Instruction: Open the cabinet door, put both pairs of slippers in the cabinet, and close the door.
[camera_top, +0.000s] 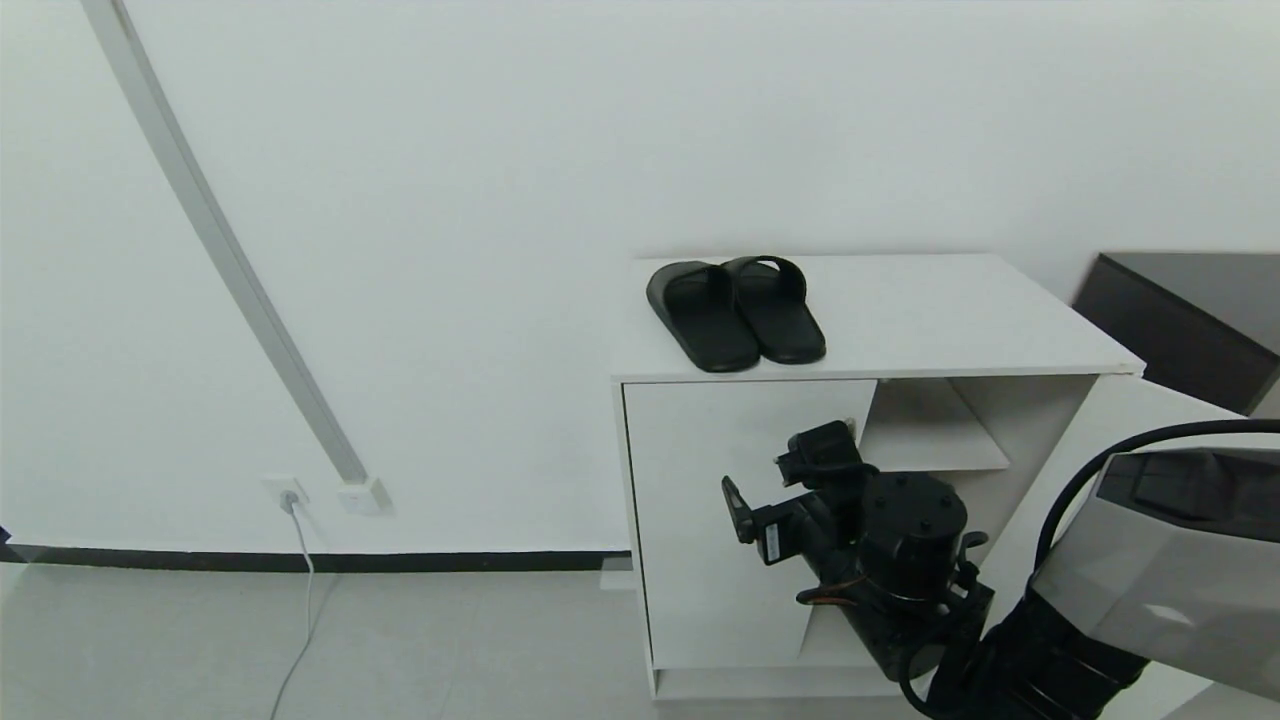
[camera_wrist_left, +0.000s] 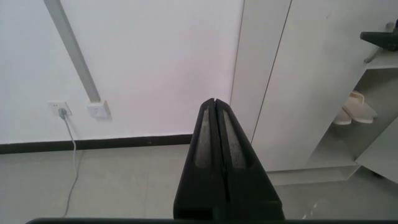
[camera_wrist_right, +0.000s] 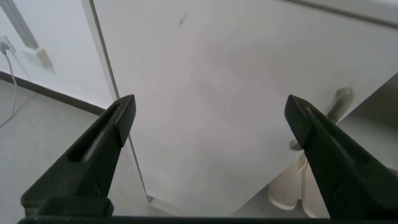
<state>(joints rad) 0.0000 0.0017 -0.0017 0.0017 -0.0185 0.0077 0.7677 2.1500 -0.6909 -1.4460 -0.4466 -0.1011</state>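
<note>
We judge the task to be roughly half done. The cabinet (camera_top: 900, 320) has its right-hand door (camera_top: 1140, 415) swung open, while the left-hand door (camera_top: 690, 520) is shut. One pair, the light slippers (camera_wrist_left: 354, 109), already lies low inside the open compartment, beneath the shelf (camera_top: 930, 440). We also catch their toes past the edge of the shut door in the right wrist view (camera_wrist_right: 289, 186).

The black slippers (camera_top: 735, 312) sit side by side on the cabinet's top surface, towards its left end, touching each other and untouched by either arm. This pair is what remains to be moved.

The right gripper (camera_top: 785, 480) hangs in front of the shut left door, well below the black pair, with its fingers (camera_wrist_right: 93, 143) spread wide and nothing between them. The left gripper (camera_wrist_left: 214, 109) is off to the cabinet's left, its fingers pressed together and carrying nothing.

What we think is left is to lift the black pair, set it inside and then swing the open door shut.
</note>
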